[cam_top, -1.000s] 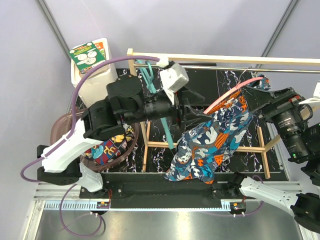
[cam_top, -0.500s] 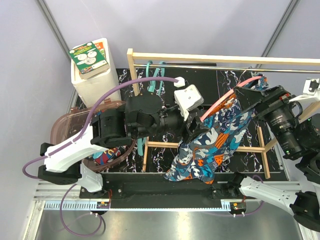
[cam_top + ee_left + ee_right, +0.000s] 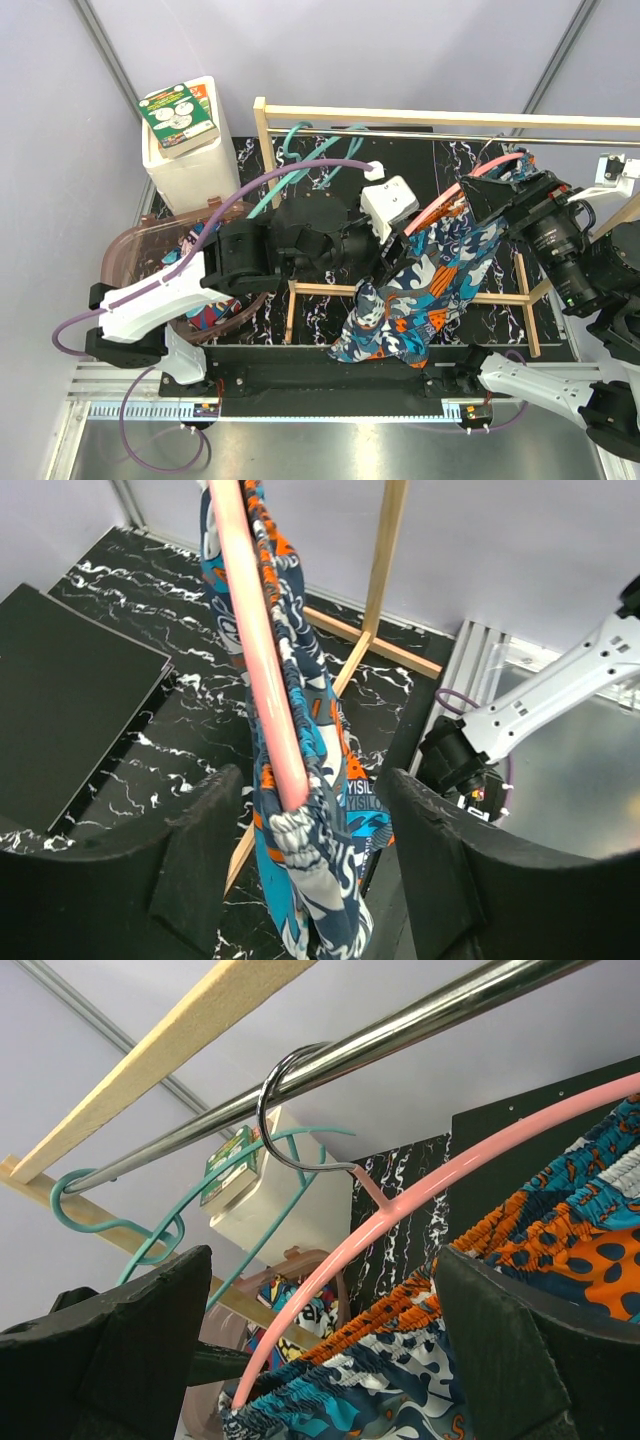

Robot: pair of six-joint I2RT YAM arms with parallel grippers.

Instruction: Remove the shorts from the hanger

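Teal-and-orange shorts (image 3: 430, 290) hang mid-frame on the pink hanger (image 3: 262, 650), hem near the table's (image 3: 410, 160) front edge. The left gripper (image 3: 312, 780) gapes wide astride the hanger's lower tip, gripping nothing. The right gripper (image 3: 315, 1260) is even wider and empty beneath the hook (image 3: 290, 1110).

Teal, orange and white shorts (image 3: 430, 290) drape over a pink hanger (image 3: 262, 650); the comic-print shorts (image 3: 207, 314) lie crumpled in a brown tub (image 3: 116, 262).

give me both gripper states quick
left gripper: open, either side of the pink hanger end and the shorts
right gripper: open, holding nothing
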